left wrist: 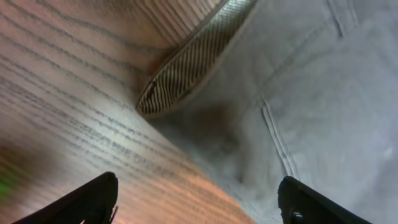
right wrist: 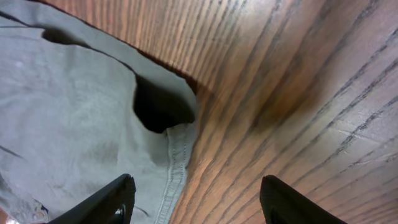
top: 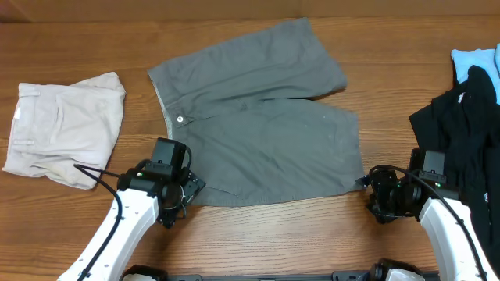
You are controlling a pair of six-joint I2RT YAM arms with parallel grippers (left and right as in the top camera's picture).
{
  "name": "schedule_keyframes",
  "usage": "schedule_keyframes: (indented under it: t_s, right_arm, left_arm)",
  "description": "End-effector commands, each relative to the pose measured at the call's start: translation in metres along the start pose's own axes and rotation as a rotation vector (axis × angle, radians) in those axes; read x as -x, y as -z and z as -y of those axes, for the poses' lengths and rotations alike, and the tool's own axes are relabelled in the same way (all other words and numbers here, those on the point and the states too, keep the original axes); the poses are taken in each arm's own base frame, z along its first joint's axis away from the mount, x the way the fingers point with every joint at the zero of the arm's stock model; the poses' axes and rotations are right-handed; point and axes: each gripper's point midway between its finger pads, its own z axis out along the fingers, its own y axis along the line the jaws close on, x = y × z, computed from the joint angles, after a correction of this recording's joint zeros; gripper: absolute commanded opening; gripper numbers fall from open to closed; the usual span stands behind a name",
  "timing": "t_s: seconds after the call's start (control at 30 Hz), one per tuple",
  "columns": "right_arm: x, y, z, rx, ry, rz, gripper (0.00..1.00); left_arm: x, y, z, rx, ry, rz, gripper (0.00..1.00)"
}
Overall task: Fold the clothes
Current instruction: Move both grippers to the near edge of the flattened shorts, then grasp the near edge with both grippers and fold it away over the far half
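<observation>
The brown wood-grain table carries the medium-grey woven shorts spread flat at its middle. Their long axis runs left to right: the waistband is at the left end and the two leg hems at the right, with the far leg splayed a little away from the near one. Well apart from the grey shorts on their right lies a heap of black garment with a light-blue garment behind it. Well apart on their left sit the cream-white folded shorts. The move to come turns on the near edge of the grey shorts, because each arm stands at one end of it. The left gripper is at the near waistband end and the right gripper is at the near leg's hem. Neither arm is nearer overall; each has its own corner. In the left wrist view the left gripper has its fingers spread wide and empty. The waistband corner lies ahead of it, turned over to show striped lining. In the right wrist view the right gripper is likewise spread and holds nothing. The stitched hem corner lies just ahead, slightly toward its left finger. My judgement is that both must close on these corners before the near edge can be carried across to the far edge.
</observation>
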Motion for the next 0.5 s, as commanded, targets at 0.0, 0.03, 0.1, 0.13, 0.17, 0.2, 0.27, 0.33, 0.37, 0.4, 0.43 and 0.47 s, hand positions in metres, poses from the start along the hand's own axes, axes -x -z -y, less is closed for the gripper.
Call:
schedule_keyframes:
  t_s: [0.0, 0.03, 0.1, 0.13, 0.17, 0.2, 0.27, 0.33, 0.37, 0.4, 0.43, 0.47]
  right_arm:
    - [-0.003, -0.003, 0.0, -0.006, -0.009, -0.008, 0.68]
    - [-0.003, -0.003, 0.0, -0.009, -0.018, -0.007, 0.68]
    - [-0.005, -0.004, -0.001, -0.011, -0.018, -0.009, 0.68]
    - [-0.005, -0.004, 0.0, -0.015, -0.023, -0.006, 0.68]
    - [-0.005, -0.004, 0.0, -0.024, -0.023, 0.002, 0.68]
    - [-0.006, -0.005, 0.0, -0.028, -0.014, 0.007, 0.68]
    - [-0.005, -0.006, 0.002, -0.051, -0.026, 0.028, 0.68]
    - [-0.004, -0.007, 0.001, -0.059, -0.043, 0.049, 0.67]
    - [-0.002, -0.008, -0.002, -0.048, -0.037, 0.061, 0.67]
    - [-0.001, -0.008, -0.004, -0.044, -0.034, 0.063, 0.67]
    - [0.002, -0.008, -0.008, -0.031, -0.029, 0.081, 0.67]
    - [0.005, -0.008, -0.009, -0.028, -0.033, 0.093, 0.67]
  left_arm:
    - [0.0, -0.011, -0.014, 0.031, 0.066, 0.03, 0.82]
    - [0.0, -0.013, -0.016, 0.034, 0.066, 0.029, 0.82]
    - [-0.001, -0.017, -0.019, 0.039, 0.075, 0.031, 0.82]
    - [0.0, -0.018, -0.019, 0.039, 0.083, 0.035, 0.82]
    - [0.001, -0.019, -0.019, 0.033, 0.085, 0.042, 0.82]
    - [0.003, -0.021, -0.018, 0.026, 0.089, 0.052, 0.82]
    - [0.004, -0.023, -0.017, 0.013, 0.092, 0.061, 0.83]
    - [0.005, -0.025, -0.017, 0.012, 0.1, 0.071, 0.85]
    - [0.007, -0.025, -0.017, 0.011, 0.1, 0.078, 0.85]
    - [0.008, -0.025, -0.017, 0.011, 0.099, 0.083, 0.85]
    - [0.009, -0.025, -0.016, 0.008, 0.099, 0.09, 0.85]
    - [0.01, -0.025, -0.015, 0.005, 0.099, 0.093, 0.85]
